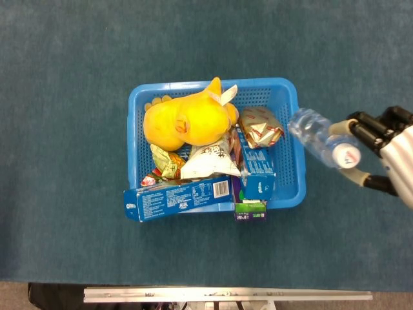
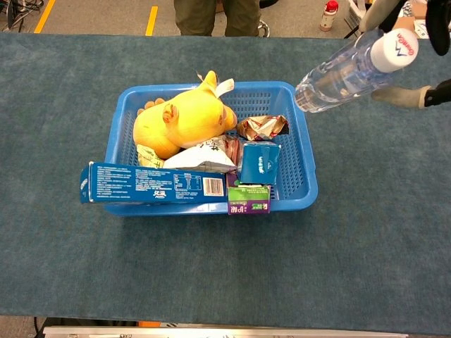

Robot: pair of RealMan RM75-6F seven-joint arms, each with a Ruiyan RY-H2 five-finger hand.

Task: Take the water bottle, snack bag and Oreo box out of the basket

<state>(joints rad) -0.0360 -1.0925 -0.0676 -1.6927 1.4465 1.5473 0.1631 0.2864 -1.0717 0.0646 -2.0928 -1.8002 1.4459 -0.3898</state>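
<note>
Water bottle (image 1: 321,138) lifted out of blue basket (image 1: 288,94), grasped near the cap by right hand (image 1: 381,152).

Bottle tilted, base toward the basket's right rim, cap end between the fingers (image 2: 399,94); clear of the basket in the chest view. Left hand not visible in either view. Inside the basket: yellow plush toy (image 1: 187,119) at the far left, snack bag (image 1: 259,126) to its right, white crinkled packet (image 1: 208,159) just below the toy, small blue carton (image 1: 256,170) upright near the front right. Oreo box (image 1: 178,198) lying across the basket's front rim, left end overhanging. Basket resting on a teal carpet-like table cover (image 1: 64,129). Beyond the table's far edge from the basket: grey floor with yellow line markings (image 2: 152,17) and a person's legs (image 2: 215,14).
</note>
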